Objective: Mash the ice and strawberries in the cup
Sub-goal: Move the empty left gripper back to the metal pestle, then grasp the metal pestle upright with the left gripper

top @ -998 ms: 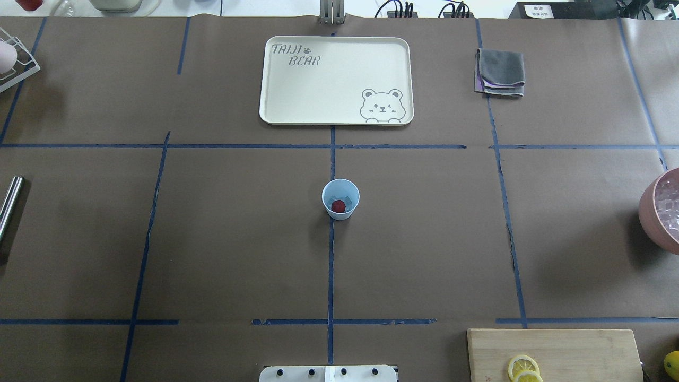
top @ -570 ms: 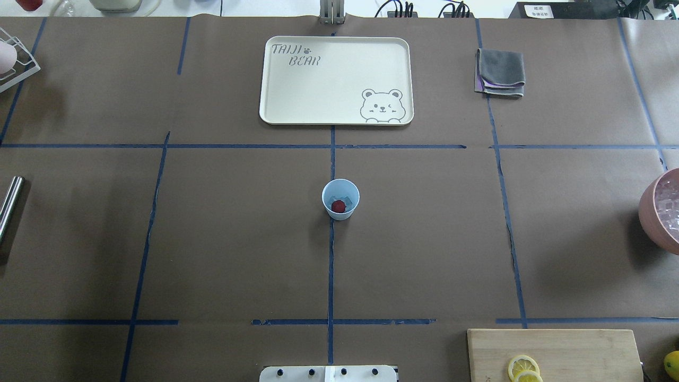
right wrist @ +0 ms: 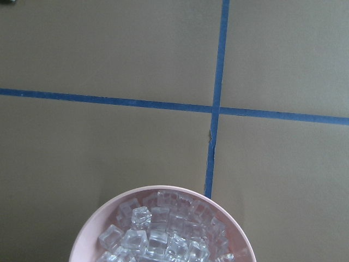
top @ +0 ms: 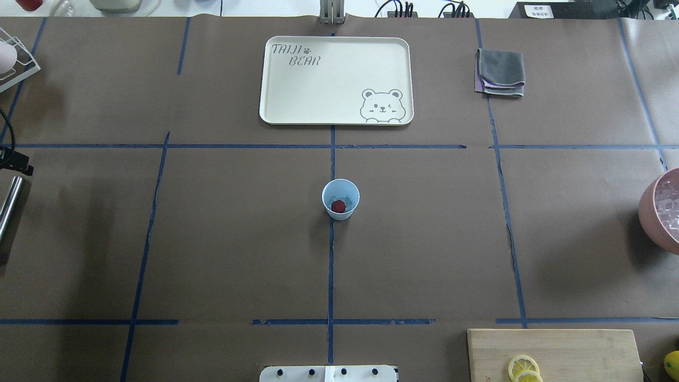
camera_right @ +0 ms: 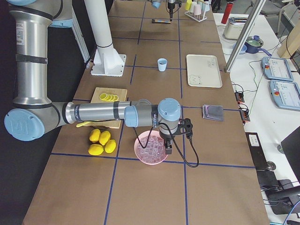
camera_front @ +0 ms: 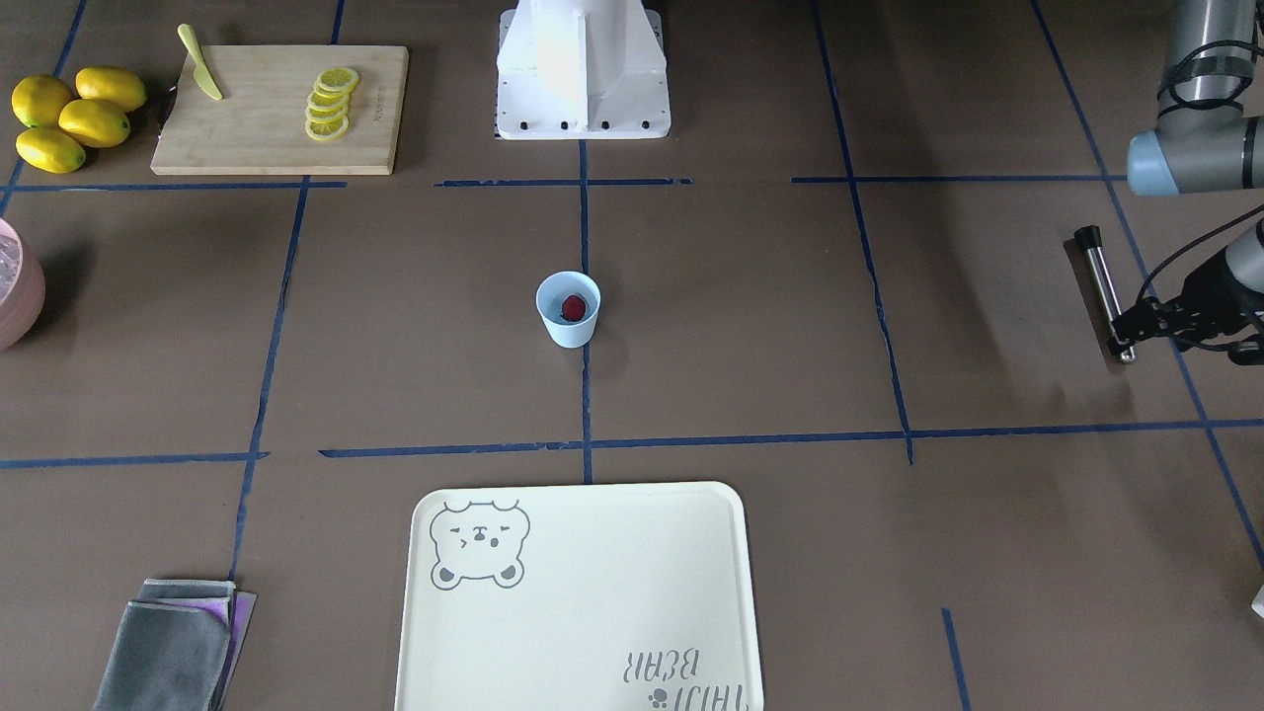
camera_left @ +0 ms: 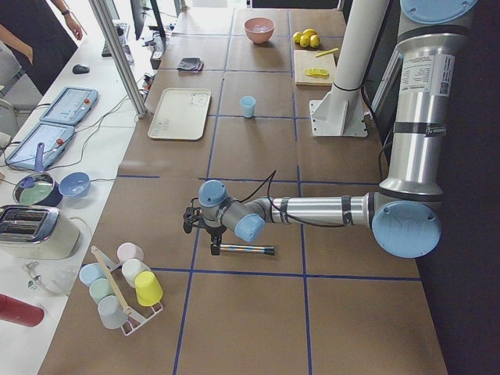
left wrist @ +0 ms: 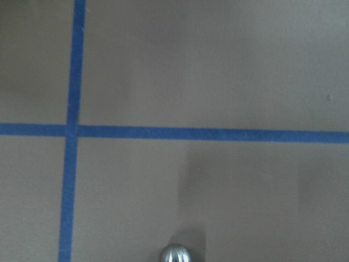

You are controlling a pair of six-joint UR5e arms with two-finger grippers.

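The cup stands upright in the middle of the table, right on a blue tape line, and nothing is touching it. Down inside sits the strawberry, dark red and whole, with what looks like a pale ice cube just beside it.

Both arms are well away from the cup. Far out to the cup's left, the left gripper points down at one end of a metal rod lying flat on the table. The left wrist camera catches only the rod's rounded tip at the bottom of its view and none of the fingers. So I cannot tell whether the gripper is spread, closed, or touching the rod at all.

Far out to the cup's right, the right gripper hangs over the pink bowl. The bowl is heaped with clear ice cubes. This gripper shows only from the side camera, so whether its fingers are apart or together cannot be told.

On the far side of the cup from the robot lies a cream tray with a bear drawing. A folded grey cloth lies farther out on that far side, off to the cup's right.

On the robot's side of the cup, again off to the right, lies a wooden cutting board. It carries a row of lemon slices and a yellow knife. Whole lemons are bunched just past the board's outer end.
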